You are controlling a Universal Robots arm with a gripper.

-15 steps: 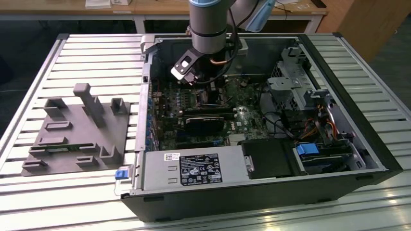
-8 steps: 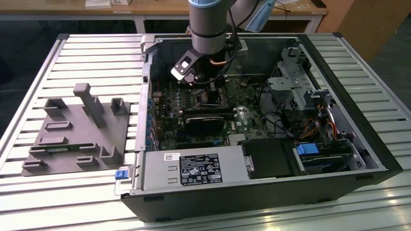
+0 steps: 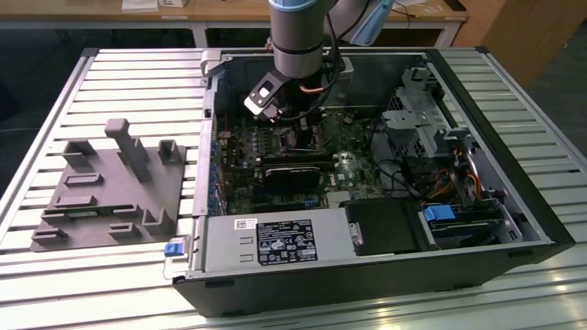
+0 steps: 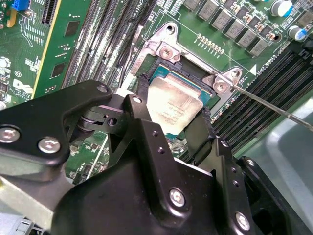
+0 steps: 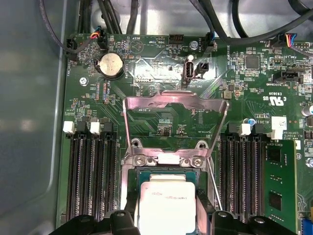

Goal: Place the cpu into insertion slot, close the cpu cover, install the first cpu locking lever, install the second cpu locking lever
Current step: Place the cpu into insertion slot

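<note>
The arm reaches down into the open black computer case (image 3: 385,275), which lies on a slatted metal bench (image 3: 128,75). In the exterior view the gripper (image 3: 286,130) hangs over the green motherboard (image 3: 353,168). A grey moulded fixture (image 3: 110,185) sits on the bench off to the exterior view's left, close beside the case.

In both wrist views the gripper (image 4: 173,105) (image 5: 171,220) straddles the cpu (image 4: 171,105) (image 5: 166,205). The black fingers (image 4: 198,137) are clamped against two opposite edges of the chip. The cpu lies within the insertion slot (image 4: 188,72) with its pale metal face up; it looks level with the rim, though whether it is fully seated is hard to tell.

In the first wrist view the cpu cover (image 5: 176,99) stands swung open, hinged at the slot's far edge, with board showing through its window. A thin locking lever (image 4: 269,104) (image 5: 213,186) stands free beside the slot. Long black memory slots (image 5: 90,176) flank the slot on both sides, and a coin cell battery (image 5: 110,64) sits beyond the cover.
</note>
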